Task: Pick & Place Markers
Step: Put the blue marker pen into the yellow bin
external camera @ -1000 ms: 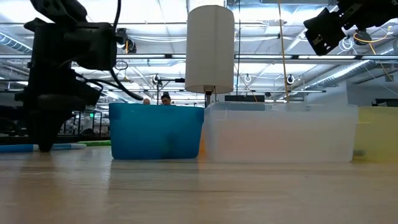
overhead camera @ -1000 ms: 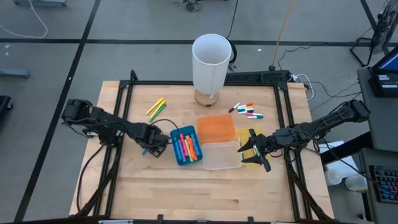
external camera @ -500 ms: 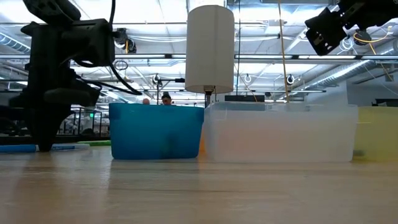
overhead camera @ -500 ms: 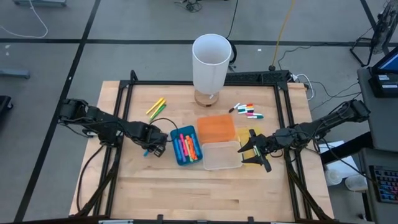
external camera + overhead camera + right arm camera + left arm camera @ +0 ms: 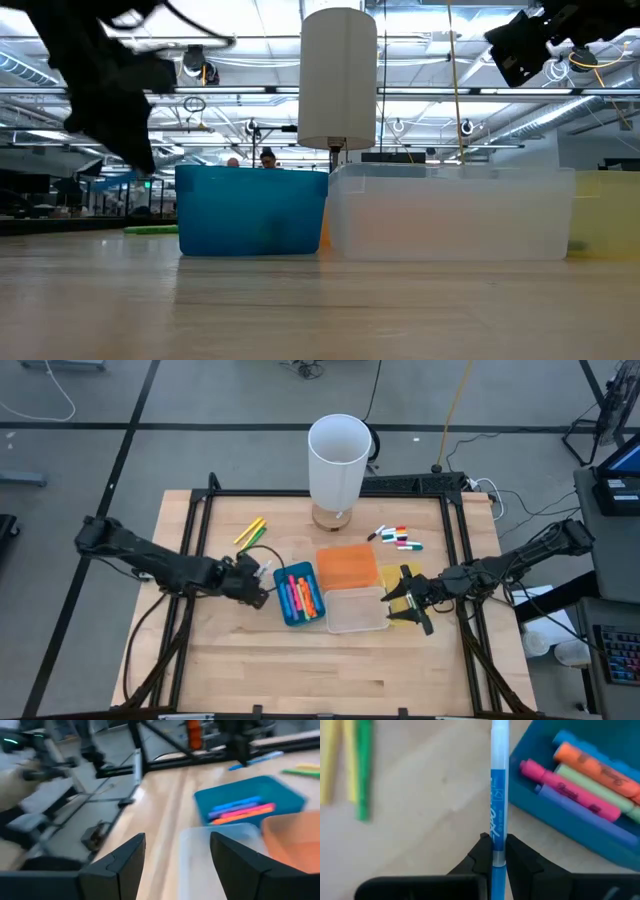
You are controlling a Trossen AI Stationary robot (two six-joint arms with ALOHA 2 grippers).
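Gripping 1 blue marker (image 5: 499, 815) (lifted), left pincer (image 5: 494, 851) nears blue bin (image 5: 580, 832).

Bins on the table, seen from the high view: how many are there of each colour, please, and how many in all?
Blue bin: 1
Orange bin: 1
Clear bin: 1
Yellow bin: 1
Total: 4 bins
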